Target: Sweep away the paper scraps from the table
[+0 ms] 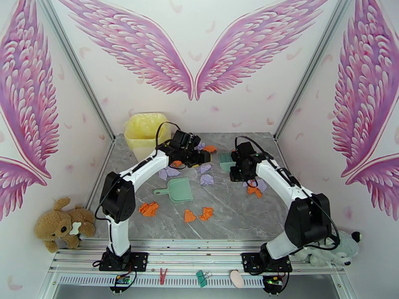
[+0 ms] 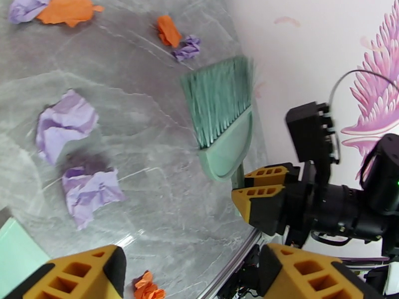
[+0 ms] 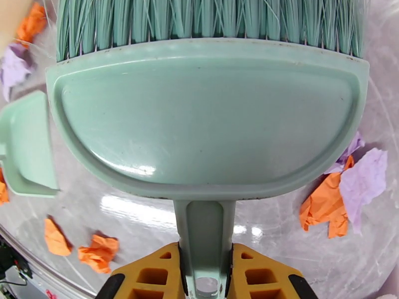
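Metal rail point(image 1: 199, 256), grey marble table point(image 1: 234, 215), pink-winged walls point(image 1: 149, 51)

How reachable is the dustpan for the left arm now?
Probably yes: the left fingers are open and empty, the dustpan lies uncovered beside that arm, and the brush is held well clear.

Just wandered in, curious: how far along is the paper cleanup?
Early days. Done: the right gripper grips the brush. In hand: the left gripper, open, hovers beyond the dustpan lying untouched on the table. To do: the paper scraps, orange and lavender, all lie scattered.
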Controlling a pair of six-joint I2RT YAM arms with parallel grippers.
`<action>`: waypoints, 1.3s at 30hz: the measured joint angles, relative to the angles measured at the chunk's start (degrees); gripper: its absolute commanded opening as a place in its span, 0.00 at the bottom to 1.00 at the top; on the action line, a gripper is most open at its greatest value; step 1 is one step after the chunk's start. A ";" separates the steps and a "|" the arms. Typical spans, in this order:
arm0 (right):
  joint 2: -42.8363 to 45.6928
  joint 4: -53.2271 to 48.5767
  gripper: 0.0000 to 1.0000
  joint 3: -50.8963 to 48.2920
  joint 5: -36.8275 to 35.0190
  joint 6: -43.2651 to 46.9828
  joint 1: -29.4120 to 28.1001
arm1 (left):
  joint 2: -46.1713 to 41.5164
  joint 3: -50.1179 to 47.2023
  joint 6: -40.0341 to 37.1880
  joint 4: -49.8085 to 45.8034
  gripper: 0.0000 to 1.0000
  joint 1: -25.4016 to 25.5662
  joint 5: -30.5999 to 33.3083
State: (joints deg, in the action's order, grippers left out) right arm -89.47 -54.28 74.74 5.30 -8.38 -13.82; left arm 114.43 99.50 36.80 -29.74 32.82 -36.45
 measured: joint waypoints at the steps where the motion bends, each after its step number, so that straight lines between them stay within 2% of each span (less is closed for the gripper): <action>1: 0.35 -0.39 0.20 0.44 0.22 -0.44 -0.02 | 1.07 1.18 0.44 0.15 0.73 0.26 -0.66; 9: 1.14 -1.68 0.20 1.53 1.40 -2.73 -0.13 | 8.46 11.06 3.56 2.38 0.70 2.21 -5.25; 18: 2.08 -1.88 0.20 2.51 2.56 -3.63 -0.13 | 12.24 14.36 5.64 4.39 0.66 3.96 -6.97; 22: 2.08 -1.88 0.20 4.13 3.32 -3.65 -0.13 | 13.77 15.34 6.34 4.61 0.61 4.35 -7.50; 28: 2.08 -1.60 0.20 4.98 4.04 -3.82 -0.13 | 15.91 18.71 7.37 4.94 0.46 4.50 -8.24; 33: 2.08 -1.62 0.20 4.98 4.37 -3.85 -0.13 | 16.63 19.98 8.70 5.66 0.28 4.59 -9.09; 37: 2.08 -1.42 0.20 4.98 4.37 -3.87 -0.11 | 17.11 20.22 9.33 6.32 0.19 4.57 -9.38; 38: 2.08 -1.40 0.20 4.98 4.42 -3.91 -0.11 | 17.22 20.22 9.49 6.51 0.13 4.57 -9.49; 39: 2.08 -1.49 0.20 4.98 4.57 -4.07 -0.11 | 17.31 20.22 9.81 6.80 0.01 4.59 -10.03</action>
State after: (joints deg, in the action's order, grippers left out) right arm -87.39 -55.77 79.72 9.87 -12.45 -13.93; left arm 131.74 119.72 46.61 -22.94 37.41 -46.48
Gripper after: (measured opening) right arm 0.222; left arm 0.171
